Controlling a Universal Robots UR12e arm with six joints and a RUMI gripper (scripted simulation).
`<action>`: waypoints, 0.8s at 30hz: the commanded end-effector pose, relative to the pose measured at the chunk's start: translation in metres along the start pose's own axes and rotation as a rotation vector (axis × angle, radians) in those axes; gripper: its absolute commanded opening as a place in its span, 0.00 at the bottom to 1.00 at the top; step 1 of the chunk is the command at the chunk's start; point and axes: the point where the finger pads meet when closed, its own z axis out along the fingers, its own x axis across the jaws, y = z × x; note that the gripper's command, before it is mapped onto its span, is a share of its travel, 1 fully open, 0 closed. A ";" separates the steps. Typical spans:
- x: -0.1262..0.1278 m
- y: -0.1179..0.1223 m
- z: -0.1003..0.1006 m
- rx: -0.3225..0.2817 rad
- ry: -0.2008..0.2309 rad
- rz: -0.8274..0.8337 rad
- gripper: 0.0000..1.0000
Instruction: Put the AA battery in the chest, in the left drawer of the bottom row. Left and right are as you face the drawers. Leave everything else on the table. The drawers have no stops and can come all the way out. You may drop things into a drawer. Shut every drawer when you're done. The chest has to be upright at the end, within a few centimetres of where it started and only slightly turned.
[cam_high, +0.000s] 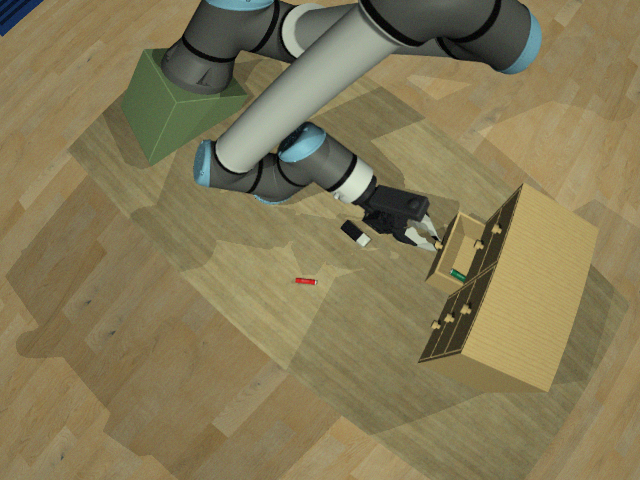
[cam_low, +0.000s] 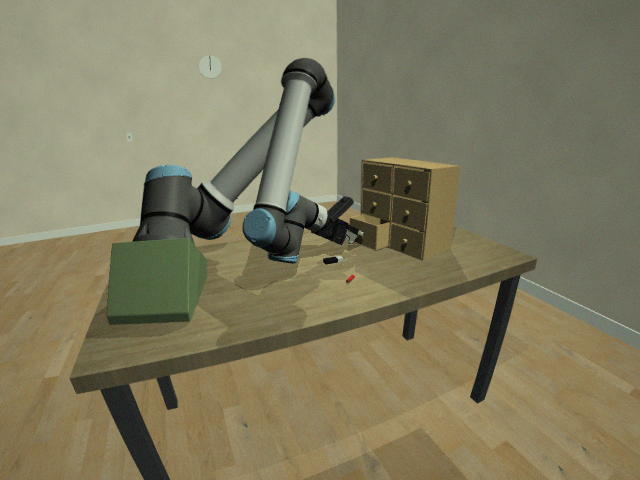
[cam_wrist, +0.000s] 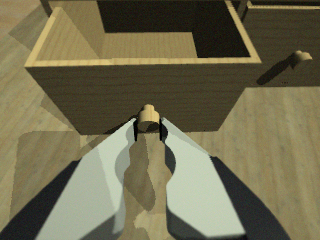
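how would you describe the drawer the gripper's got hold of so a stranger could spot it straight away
Find the wooden chest of six drawers at the far right of the table. Facing its fronts, look at the bottom row, left side: that drawer is the only one pulled out. The gripper pinches its small round knob, and a green cylinder lies inside.

Chest (cam_high: 532, 289): pale tan wood with fine grain lines on top; darker brown drawer fronts.
Open drawer (cam_wrist: 142, 97): light tan rim, brown front, shaded dark inside.
Knob (cam_wrist: 148, 114): light tan.
Gripper (cam_wrist: 148, 131): black body, pale grey-white fingers.
Arm (cam_low: 279, 149): light grey tubes, dark grey joints, light blue caps.
Base block (cam_high: 170, 111): flat green.
Battery (cam_high: 456, 275): green with a silvery end.
Small cylinder (cam_high: 306, 281): red.
Small block (cam_high: 356, 233): black with a white end.
Table (cam_low: 310, 310): tan wood planks, dark legs.
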 end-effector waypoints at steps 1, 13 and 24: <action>-0.001 -0.002 0.002 0.001 -0.002 -0.004 0.07; 0.000 -0.003 0.004 0.001 -0.001 -0.003 0.07; 0.000 -0.006 0.008 0.002 -0.002 -0.004 0.07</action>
